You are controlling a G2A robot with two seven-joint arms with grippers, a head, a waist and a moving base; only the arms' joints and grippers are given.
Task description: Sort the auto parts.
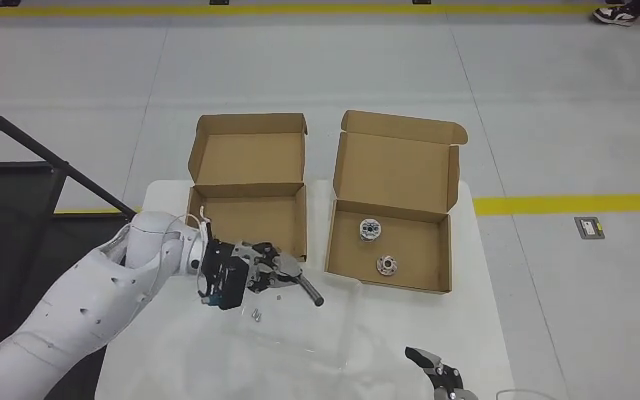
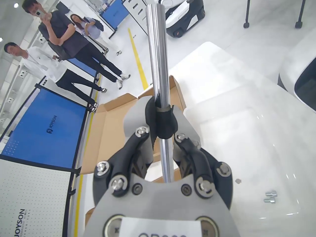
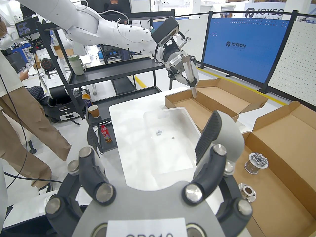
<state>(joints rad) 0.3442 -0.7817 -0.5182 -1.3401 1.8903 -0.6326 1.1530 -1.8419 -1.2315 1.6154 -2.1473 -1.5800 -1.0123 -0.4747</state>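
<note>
The left tool (image 1: 283, 274) is pressed tight on a polished steel rod with a black sleeve (image 1: 306, 289). Its fingers (image 2: 150, 114) pinch the sleeve, and the bright shaft juts out past them. The rod hangs tilted above the white counter (image 1: 480, 300), just in front of the front wall of the left open brown cardboard box (image 1: 250, 160), near that box's right front corner.

On the counter in front of the same box lies a clear shallow plastic tray (image 3: 172, 164). In it are two small silver screws (image 3: 158, 132), touching each other, and a tiny flat disc (image 3: 173, 138) just beside them.

Beside the left box, on its right and a little apart, stands a second open brown cardboard box (image 1: 400, 170). It holds a round finned metal part (image 1: 370, 229) and a flanged metal hub (image 1: 387, 265), lying near each other but not touching.

Well apart from the left box, at the counter's near edge to its right, the right tool (image 3: 151, 134) hangs with its ribbed pads (image 3: 207, 134) spread wide, gripping and touching nothing.
</note>
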